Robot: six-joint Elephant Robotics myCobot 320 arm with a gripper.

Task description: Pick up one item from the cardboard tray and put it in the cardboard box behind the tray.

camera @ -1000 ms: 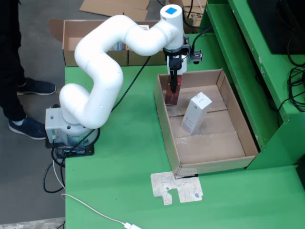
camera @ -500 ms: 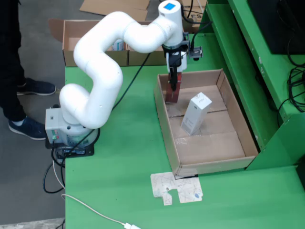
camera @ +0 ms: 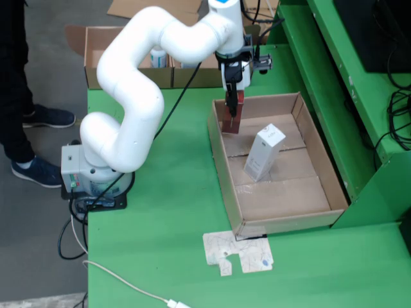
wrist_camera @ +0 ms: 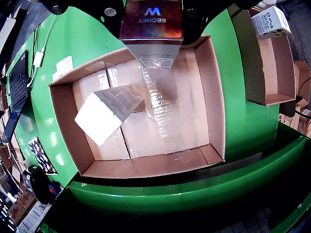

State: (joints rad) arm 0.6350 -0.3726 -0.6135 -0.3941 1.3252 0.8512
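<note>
Hanging upright, long side going up and down, top end caught in the gripper (camera: 232, 102): a small dark red box (camera: 231, 119). Looking dark and shiny in the riding view (wrist_camera: 151, 20), with white letters on it and a pale end facing down toward the cardboard tray (camera: 324, 168). Hovering just above the tray's far left corner in the still view, lifted off the floor of the tray.

Pinching the small dark red box from both sides, fingers pressed onto it. Showing only as dark shapes at the top edge of the riding view.

Reaching out from a base (camera: 83, 176) at the left edge of the green worktop (camera: 167, 212): the white arm (camera: 138, 83). Bending up, then over toward the tray, with the last part pointing straight down. Carrying a blue square on its top.

Standing tilted near the middle of the tray: a white carton (camera: 264, 152), long side leaning, top end toward the far right. Showing a white end and printed sides in the riding view (wrist_camera: 109, 112).

Sitting past the far edge of the worktop: the cardboard box (camera: 103, 48), open on top, with some white things inside.

Lying flat on the worktop by the tray's near left corner: a printed card piece (camera: 239, 253).

Standing at the left edge of the still view: a person's legs (camera: 19, 96) in dark shoes.
</note>
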